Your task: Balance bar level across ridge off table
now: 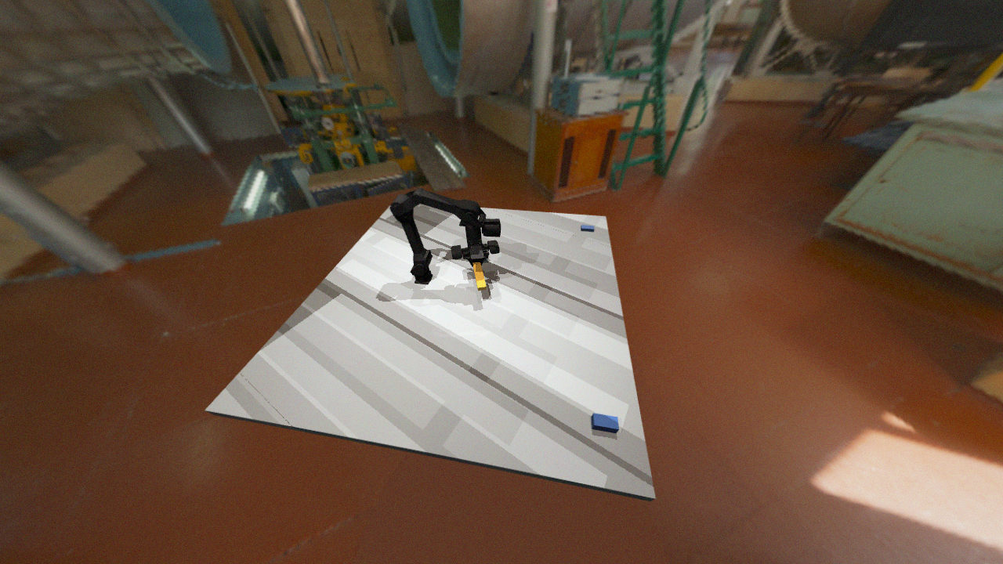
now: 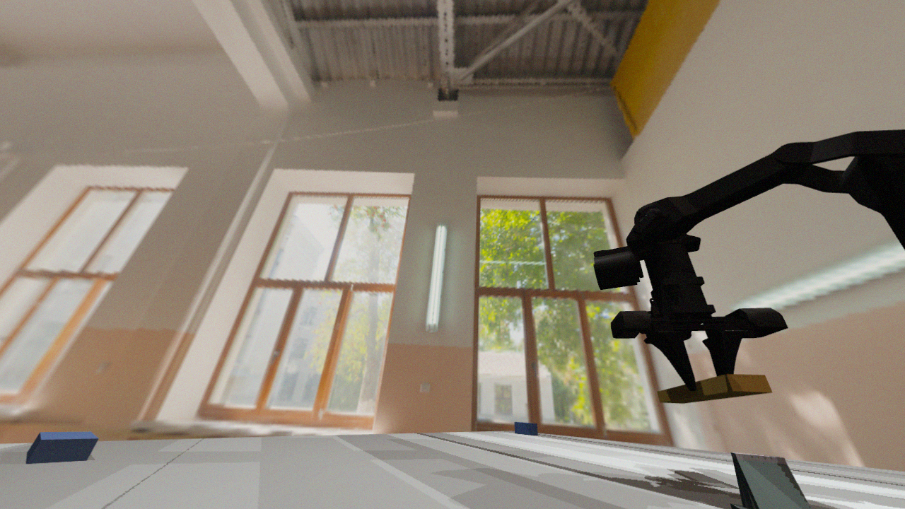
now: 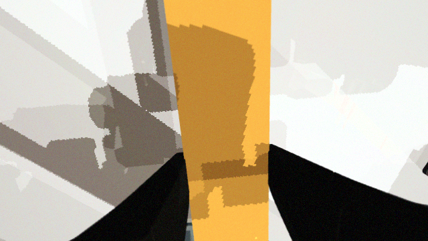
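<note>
My gripper (image 1: 477, 263) (image 2: 709, 380) (image 3: 225, 158) is shut on the yellow-orange bar, with one finger on each long side. The bar (image 1: 480, 276) (image 2: 748, 383) (image 3: 217, 84) is held in the air, well above the table, and looks nearly level in the exterior view. The ridge (image 2: 766, 483) is a dark grey-green wedge standing on the table at the bottom right of that view, lower than the bar and not touching it. A small bluish sliver beside the bar at the bottom of the wrist view may be part of the ridge. In the top view I cannot make out the ridge.
A blue block (image 1: 604, 423) (image 2: 61, 447) lies near the table's front right corner in the top view. Another blue block (image 1: 588, 228) (image 2: 525, 428) lies near the back right corner. The table (image 1: 392, 392) has a striped grey and white top with arm shadows.
</note>
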Tool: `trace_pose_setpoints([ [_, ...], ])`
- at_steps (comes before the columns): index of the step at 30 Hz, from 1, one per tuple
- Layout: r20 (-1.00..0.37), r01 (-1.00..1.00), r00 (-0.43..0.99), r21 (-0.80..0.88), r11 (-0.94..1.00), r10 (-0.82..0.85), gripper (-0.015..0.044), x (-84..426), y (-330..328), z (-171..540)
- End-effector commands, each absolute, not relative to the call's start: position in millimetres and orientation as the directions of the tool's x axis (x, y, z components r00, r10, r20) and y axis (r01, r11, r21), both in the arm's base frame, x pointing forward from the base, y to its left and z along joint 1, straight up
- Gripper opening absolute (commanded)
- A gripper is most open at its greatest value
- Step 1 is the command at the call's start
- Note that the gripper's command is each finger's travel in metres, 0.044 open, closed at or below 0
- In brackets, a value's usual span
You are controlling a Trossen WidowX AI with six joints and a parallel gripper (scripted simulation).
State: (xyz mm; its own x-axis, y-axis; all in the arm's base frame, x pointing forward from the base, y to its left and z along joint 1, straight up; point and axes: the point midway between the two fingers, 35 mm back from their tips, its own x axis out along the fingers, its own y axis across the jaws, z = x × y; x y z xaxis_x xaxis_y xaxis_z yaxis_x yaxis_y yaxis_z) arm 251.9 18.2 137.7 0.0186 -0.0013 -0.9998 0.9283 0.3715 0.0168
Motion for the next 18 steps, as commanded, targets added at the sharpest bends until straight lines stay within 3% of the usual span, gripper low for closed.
trace_pose_setpoints([
  [1, -1.0, 0.932, 0.022, 0.022, 0.363, 0.003, 0.0, 257, 33, 139],
  [18, -1.0, 0.942, 0.022, 0.023, 0.335, 0.008, 0.0, 259, 93, 140],
])
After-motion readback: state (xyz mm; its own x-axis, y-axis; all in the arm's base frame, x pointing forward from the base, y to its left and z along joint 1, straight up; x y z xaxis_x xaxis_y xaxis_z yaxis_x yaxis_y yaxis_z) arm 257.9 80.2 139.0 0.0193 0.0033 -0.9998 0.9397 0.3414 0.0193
